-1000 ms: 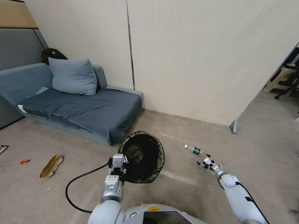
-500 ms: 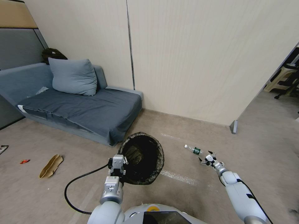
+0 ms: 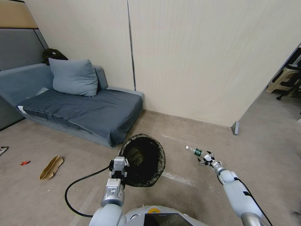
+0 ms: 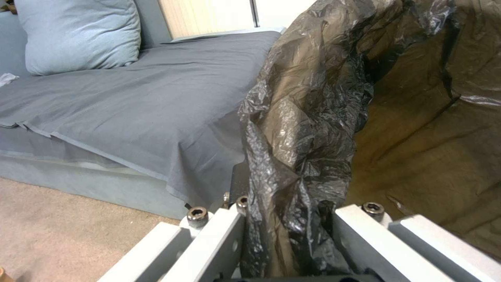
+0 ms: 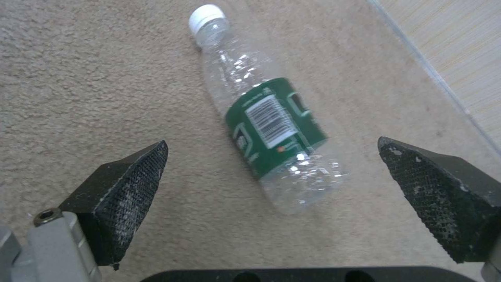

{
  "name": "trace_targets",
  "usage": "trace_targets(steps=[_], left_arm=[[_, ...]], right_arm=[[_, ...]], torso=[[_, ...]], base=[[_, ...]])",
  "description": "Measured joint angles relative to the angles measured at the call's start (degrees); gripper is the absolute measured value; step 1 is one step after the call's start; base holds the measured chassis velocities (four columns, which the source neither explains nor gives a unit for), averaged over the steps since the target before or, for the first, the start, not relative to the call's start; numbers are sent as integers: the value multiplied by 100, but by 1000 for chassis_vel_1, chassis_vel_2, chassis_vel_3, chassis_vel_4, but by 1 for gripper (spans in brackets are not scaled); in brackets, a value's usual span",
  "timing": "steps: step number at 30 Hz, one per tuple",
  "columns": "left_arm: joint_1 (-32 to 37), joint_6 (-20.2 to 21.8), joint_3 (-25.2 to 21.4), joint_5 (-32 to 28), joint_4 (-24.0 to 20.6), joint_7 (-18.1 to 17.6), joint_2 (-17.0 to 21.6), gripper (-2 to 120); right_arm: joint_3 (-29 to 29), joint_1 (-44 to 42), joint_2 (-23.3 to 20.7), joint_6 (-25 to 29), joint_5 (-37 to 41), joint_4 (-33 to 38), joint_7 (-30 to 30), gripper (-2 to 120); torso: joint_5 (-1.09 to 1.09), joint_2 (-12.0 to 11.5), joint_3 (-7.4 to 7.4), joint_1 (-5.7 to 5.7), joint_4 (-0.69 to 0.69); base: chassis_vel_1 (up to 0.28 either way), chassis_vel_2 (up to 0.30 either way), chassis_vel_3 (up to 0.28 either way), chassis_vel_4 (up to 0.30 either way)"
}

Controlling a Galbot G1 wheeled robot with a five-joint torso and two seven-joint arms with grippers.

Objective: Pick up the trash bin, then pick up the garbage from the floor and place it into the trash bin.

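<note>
The trash bin [image 3: 142, 158], lined with a crinkled black bag, hangs tilted in front of me with its mouth facing me. My left gripper [image 3: 119, 169] is shut on its left rim; in the left wrist view the bag [image 4: 313, 117] is pinched between the white fingers [image 4: 219, 235]. One piece of garbage, a clear plastic bottle [image 3: 195, 151] with a green label, lies on the carpet. My right gripper [image 3: 206, 159] hovers just short of it, open, and the bottle [image 5: 266, 129] lies between its black pads [image 5: 125, 180]. More garbage lies at far left: a tan curled piece [image 3: 51, 167] and a small red wrapper [image 3: 24, 163].
A low grey sofa [image 3: 78, 106] with a cushion [image 3: 73, 77] stands just behind the bin. A black cable [image 3: 78, 185] loops across the carpet near my left arm. The wall ends at a corner post [image 3: 235, 128], with open floor to its right.
My right gripper has reached forward and slightly left, closer to the bottle. The left gripper and bin have hardly moved.
</note>
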Motion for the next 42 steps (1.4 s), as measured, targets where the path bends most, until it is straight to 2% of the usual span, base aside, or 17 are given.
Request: trace_targets(steps=[9,29,42], left_arm=[[60,-23,-12,57,2,5,1,1],[84,-43,-21,108,38,9,2,1],[145,-55,-56,167,52,8,-19,1]], right_arm=[[-49,276,138,-152,237,-290,1,100],[-146,770,125,-204,346,-595,30,100],[-288,1324,392,-286,317,-1162,26,100]], torso=[[0,0,0,0,1],[0,0,0,0,0],[0,0,0,0,1]], base=[[0,0,0,0],[0,0,0,0],[0,0,0,0]])
